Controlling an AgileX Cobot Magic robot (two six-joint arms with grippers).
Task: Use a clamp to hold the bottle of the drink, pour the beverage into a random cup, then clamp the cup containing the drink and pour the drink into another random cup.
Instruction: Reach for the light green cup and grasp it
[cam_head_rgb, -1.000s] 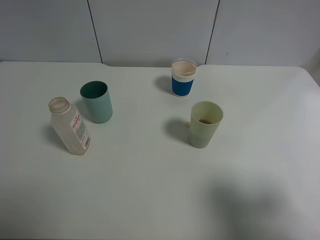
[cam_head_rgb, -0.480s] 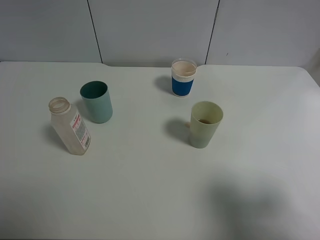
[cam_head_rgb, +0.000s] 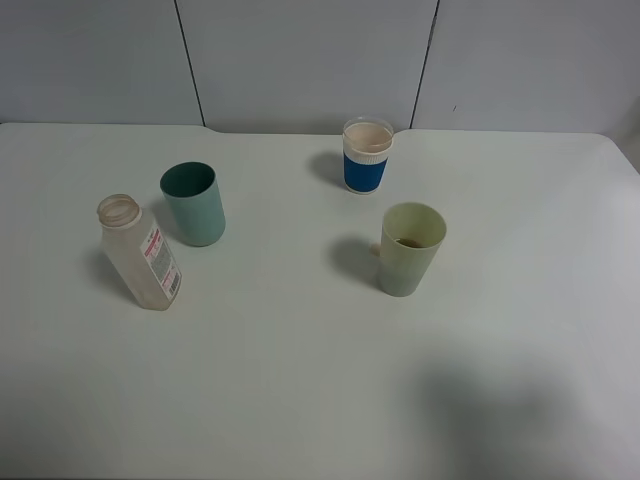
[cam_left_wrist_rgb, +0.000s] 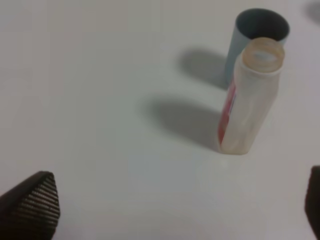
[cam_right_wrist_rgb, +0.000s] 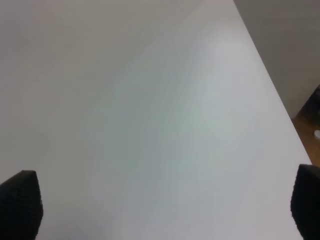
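**Item: bench state, mid-task**

- Bottle (cam_head_rgb: 140, 252): stood uncapped on the table (cam_head_rgb: 300, 380), near the teal tumbler (cam_head_rgb: 195, 203) but apart from it. It appeared empty.
- Yellow-green tumbler (cam_head_rgb: 410, 250): stood upright right of centre. A little brown beverage (cam_head_rgb: 410, 242) was seen inside.
- Blue cup (cam_head_rgb: 367, 157): stood behind the tumbler, well apart from it. No drink was discernible in it.
- Left gripper (cam_left_wrist_rgb: 172, 207): jaws were spread wide and held nothing. It was aimed toward the bottle.
- Right gripper (cam_right_wrist_rgb: 163, 202): jaws were spread wide and held nothing. Only bare table near an edge was seen beneath it.

**Step:** the first pour was judged done and the tumbler was not yet clamped.

**Next move:** the right gripper would need to be brought to the tumbler and closed round its wall. The tumbler would then have to be carried level and tipped over the blue cup.

**Change from the earlier frames:** none was noted, and every object was found where it had stood.
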